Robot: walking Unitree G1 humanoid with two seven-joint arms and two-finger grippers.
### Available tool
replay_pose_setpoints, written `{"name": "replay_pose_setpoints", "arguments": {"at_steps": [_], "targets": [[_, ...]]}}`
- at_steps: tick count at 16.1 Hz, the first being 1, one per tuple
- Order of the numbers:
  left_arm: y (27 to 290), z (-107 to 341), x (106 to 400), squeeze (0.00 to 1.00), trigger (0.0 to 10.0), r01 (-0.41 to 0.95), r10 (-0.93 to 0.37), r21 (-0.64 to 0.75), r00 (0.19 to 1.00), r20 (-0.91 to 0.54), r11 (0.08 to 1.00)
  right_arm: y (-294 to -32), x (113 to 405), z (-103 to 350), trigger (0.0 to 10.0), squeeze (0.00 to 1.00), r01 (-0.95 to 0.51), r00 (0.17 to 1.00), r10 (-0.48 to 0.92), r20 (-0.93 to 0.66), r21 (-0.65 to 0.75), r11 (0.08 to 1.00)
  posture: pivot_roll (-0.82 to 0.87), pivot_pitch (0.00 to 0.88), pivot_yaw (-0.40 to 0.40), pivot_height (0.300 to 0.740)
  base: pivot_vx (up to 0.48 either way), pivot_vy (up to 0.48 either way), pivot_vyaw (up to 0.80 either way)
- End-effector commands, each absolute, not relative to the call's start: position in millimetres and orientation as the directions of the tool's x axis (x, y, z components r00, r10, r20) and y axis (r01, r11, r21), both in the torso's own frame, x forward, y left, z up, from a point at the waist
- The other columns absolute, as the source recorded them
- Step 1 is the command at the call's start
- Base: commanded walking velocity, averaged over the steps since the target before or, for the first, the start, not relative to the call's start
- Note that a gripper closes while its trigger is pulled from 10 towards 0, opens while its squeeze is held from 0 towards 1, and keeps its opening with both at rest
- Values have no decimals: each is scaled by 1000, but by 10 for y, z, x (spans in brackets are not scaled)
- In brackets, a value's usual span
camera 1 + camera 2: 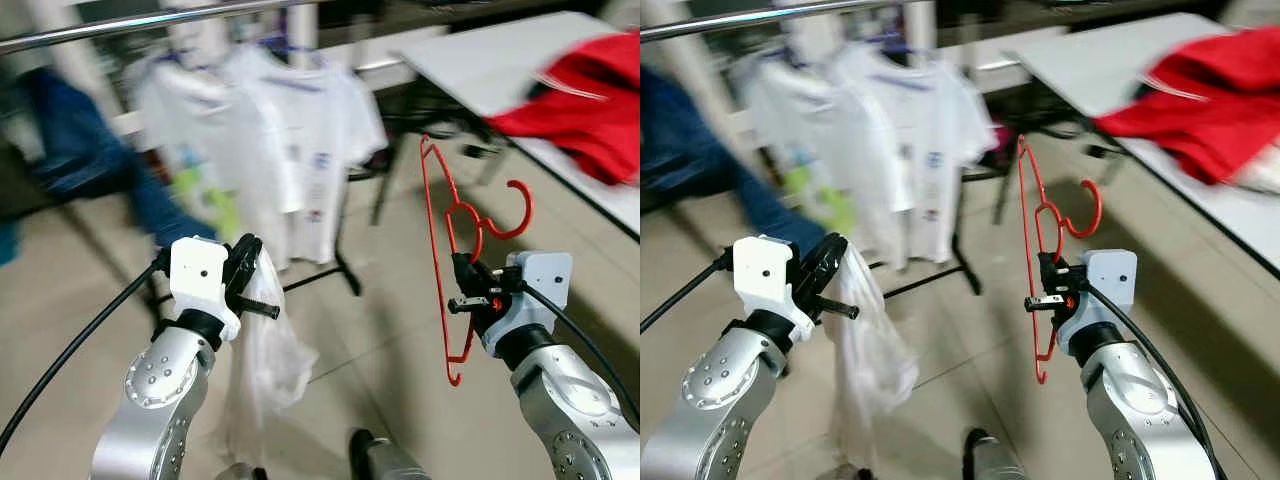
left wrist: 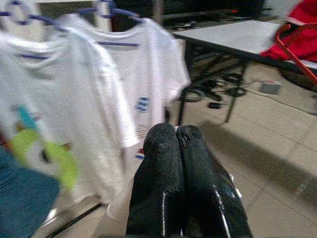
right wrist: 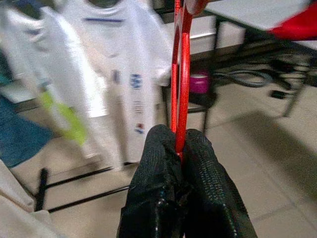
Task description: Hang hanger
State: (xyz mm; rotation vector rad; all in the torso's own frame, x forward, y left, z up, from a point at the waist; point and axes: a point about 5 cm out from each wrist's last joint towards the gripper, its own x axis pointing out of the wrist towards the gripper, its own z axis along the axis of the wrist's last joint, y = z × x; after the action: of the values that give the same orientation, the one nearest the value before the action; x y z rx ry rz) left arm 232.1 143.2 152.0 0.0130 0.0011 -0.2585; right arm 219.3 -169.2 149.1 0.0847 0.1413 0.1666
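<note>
Red hanger up in the right hand, white cloth in the left.
Right hand [image 1: 468, 290] clamped the red hanger [image 1: 440, 250] at four o'clock; left hand [image 1: 250, 268] pinched a white garment [image 1: 265, 350] at eight; rail [image 1: 150, 22] at twelve.

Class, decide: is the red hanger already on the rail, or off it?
Off it. The right gripper holds the red hanger in mid-air, apart from the rail.
</note>
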Motion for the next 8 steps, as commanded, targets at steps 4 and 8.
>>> {"name": "replay_pose_setpoints", "arguments": {"at_steps": [4,8], "targets": [[1486,1496,2179,0,10000,190,-191,-17,981,-22,982,-1644,2171,1501,10000,0,-205,968,216,-127,94,974,-83,82,-7,740,0,0,-800],[1349,1481,2261,0,10000,290,-289,12,956,-39,957,-1696,2174,1677,10000,0,-218,972,221,-79,51,975,-135,115,-1,740,0,0,-800]]}}
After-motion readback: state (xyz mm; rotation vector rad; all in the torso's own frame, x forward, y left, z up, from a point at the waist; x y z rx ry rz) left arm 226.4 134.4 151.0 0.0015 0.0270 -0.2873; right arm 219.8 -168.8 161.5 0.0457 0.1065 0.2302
